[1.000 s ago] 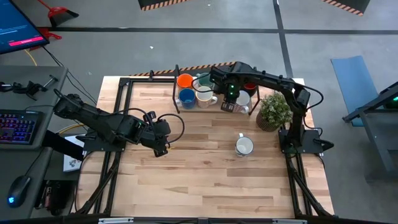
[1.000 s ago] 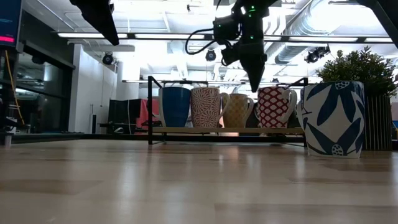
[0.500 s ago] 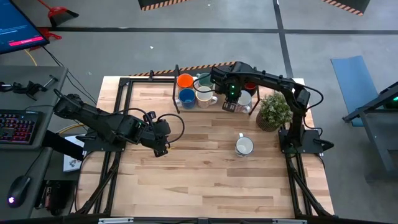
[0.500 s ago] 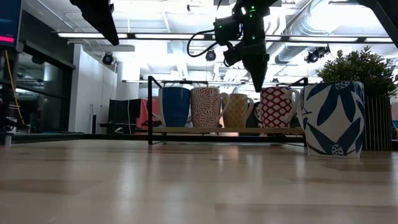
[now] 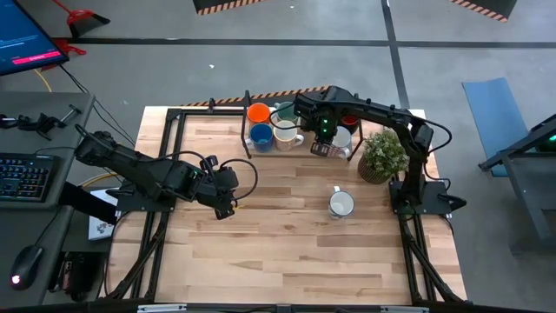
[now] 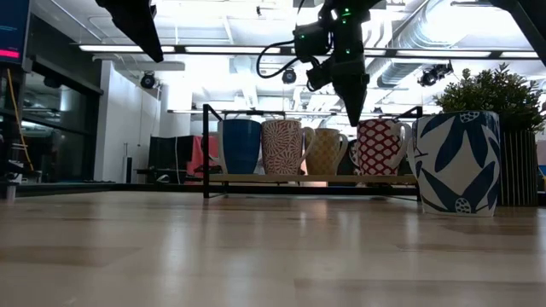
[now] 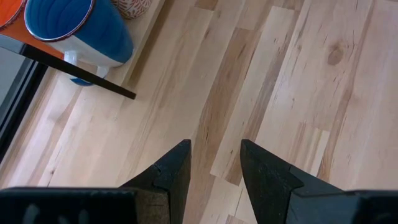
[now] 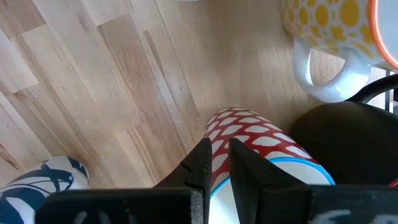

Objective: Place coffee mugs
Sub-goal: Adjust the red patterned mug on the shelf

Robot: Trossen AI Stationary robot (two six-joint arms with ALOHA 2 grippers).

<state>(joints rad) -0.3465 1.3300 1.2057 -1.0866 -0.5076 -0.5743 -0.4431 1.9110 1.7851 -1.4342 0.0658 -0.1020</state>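
Observation:
A black rack (image 5: 248,130) with a wooden shelf stands at the table's far edge and carries several coffee mugs, among them an orange one (image 5: 258,112) and a blue one (image 5: 261,135). My right gripper (image 6: 355,115) points down over the rack's right part, shut on a red-and-white patterned mug (image 6: 380,147) that stands upright on the shelf. A blue-and-white leaf-patterned mug (image 5: 340,204) stands alone on its base on the table. My left gripper (image 7: 214,162) hangs open over bare wood left of centre (image 5: 228,207). My right gripper has the red-and-white mug by its rim (image 8: 219,180), on the side away from the handle. The fingers come from above, pointing down, and the rim runs between them; one finger seems to be outside the wall and one inside. The mug stands upright on the rack's shelf.
A bushy potted plant (image 5: 382,155) stands right of the rack, close to my right arm. A yellow-dotted mug (image 8: 329,37) sits next to the held one. The wooden table (image 5: 287,252) shows bare boards in front and left of the lone mug.

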